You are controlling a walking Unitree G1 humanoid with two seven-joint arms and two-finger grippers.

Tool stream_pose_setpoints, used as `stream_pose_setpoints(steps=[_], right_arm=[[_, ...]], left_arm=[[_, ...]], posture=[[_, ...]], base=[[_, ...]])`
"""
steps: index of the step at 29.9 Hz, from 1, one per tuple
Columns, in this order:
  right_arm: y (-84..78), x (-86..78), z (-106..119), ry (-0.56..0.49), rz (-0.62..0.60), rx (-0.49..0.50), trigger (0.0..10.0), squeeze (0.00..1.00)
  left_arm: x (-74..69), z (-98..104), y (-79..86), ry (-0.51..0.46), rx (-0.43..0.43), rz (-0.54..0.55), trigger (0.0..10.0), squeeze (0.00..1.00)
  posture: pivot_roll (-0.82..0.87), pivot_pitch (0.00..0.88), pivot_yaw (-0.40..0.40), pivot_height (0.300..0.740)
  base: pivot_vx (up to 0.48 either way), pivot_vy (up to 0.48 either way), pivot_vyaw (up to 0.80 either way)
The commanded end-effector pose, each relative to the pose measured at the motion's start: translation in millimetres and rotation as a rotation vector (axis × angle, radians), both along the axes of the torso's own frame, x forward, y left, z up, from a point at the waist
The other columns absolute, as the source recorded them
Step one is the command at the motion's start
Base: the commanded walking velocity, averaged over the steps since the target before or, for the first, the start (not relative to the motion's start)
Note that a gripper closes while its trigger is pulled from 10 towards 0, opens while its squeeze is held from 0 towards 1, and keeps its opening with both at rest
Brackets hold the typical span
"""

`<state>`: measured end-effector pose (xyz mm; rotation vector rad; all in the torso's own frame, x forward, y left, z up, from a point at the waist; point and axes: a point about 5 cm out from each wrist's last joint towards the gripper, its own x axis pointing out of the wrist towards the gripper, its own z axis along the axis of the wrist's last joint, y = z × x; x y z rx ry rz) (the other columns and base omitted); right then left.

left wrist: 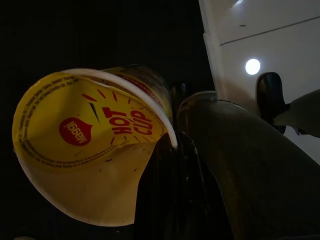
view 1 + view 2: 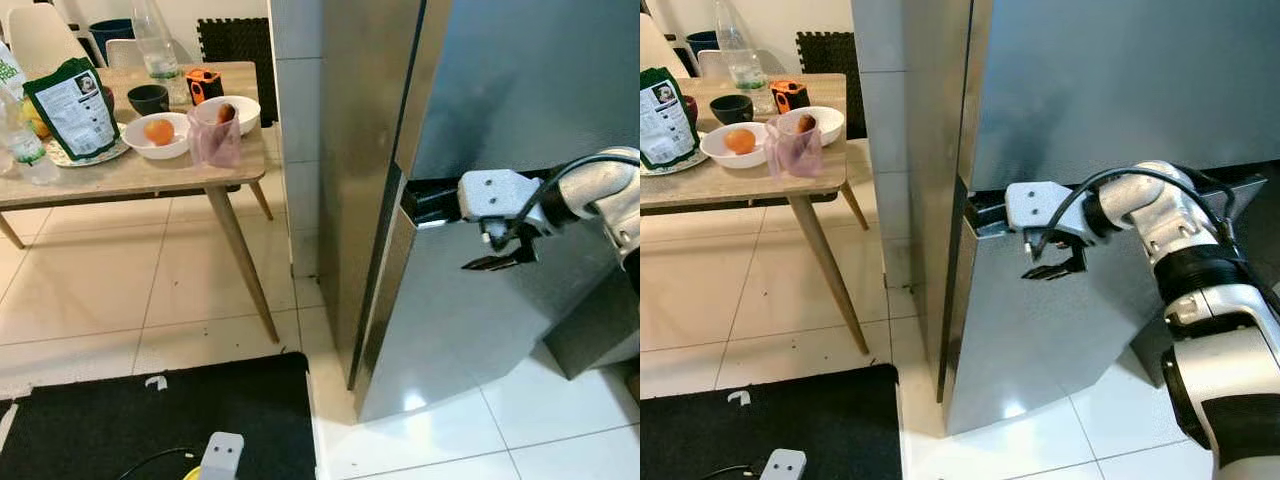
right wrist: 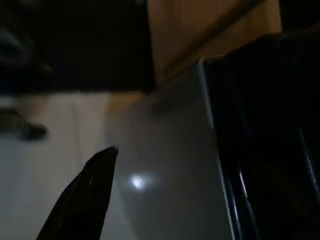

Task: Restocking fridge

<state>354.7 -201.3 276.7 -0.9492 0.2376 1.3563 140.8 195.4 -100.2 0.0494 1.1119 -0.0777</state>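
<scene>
Right hand (image 2: pixel 985 222) in fridge (image 2: pixel 480 120) door gap, opening unclear. Left hand (image 1: pixel 175 165) clamps cup (image 1: pixel 85 150). Desk (image 2: pixel 120 175) at 10 o'clock.

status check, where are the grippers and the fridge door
Right gripper hooked into the gap atop the lower fridge door, door ajar. Left gripper holds a yellow noodle cup low. Nothing blocking the door's swing.

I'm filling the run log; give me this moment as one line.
right gripper: in handle slot of lower fridge door, ajar | left gripper: holding yellow cup
</scene>
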Motion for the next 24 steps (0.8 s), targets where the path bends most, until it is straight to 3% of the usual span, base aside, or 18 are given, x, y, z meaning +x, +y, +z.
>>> stream_pose_setpoints(steps=[1,2,6,9,11,15,19,20,24], right_arm=[[26.1,-10.4,-4,0.095,0.169,0.081,10.0,0.0],[26.1,-10.4,-4,0.095,0.169,0.081,10.0,0.0],[40.1,-33.2,26,0.13,0.321,0.327,10.0,0.0],[46.8,-27.9,40,0.092,0.338,0.455,10.0,0.0],[46.8,-27.9,40,0.092,0.338,0.455,10.0,0.0],[56.6,-12.4,43,0.003,0.257,0.494,10.0,0.0],[60.4,-8.0,38,-0.038,0.183,0.416,10.0,0.0],[60.1,-3.6,40,-0.064,0.124,0.407,0.0,0.0],[55.1,8.0,49,-0.161,-0.017,0.363,0.0,0.0]], left_arm=[[-27.7,-10,-4.3,0.108,-0.014,-0.002,10.0,0.0],[-27.7,-10,-4.3,0.108,-0.014,-0.002,10.0,0.0],[-27.6,-10,-5.3,0.109,-0.017,-0.002,10.0,0.0],[-27.6,-10,-6.6,0.11,-0.02,-0.004,10.0,0.0],[-27.6,-10,-6.6,0.11,-0.02,-0.004,10.0,0.0],[-26.5,-10,-7.2,0.107,-0.023,-0.003,10.0,0.0],[-25.4,-10,-7.0,0.104,-0.022,-0.001,10.0,0.0],[-25.3,-10,-6.9,0.104,-0.022,0.0,10.0,0.0],[-25.5,-10,-7.1,0.105,-0.022,0.0,10.0,0.0]], posture=[[-0.04,0.131,-0.062,0.74],[-0.04,0.131,-0.062,0.74],[-0.05,0.129,-0.063,0.74],[-0.05,0.127,-0.063,0.74],[-0.05,0.127,-0.063,0.74],[-0.04,0.126,-0.062,0.74],[-0.04,0.126,-0.063,0.74],[-0.04,0.125,-0.065,0.74],[-0.05,0.123,-0.066,0.74]], base=[[0.0,0.0,0.0],[0.0,0.0,0.0],[0.0,0.0,0.0],[0.0,0.0,0.0],[0.0,0.0,0.0],[0.0,0.0,0.0],[0.0,0.0,0.0],[0.0,0.0,0.0],[0.0,0.0,0.0]])
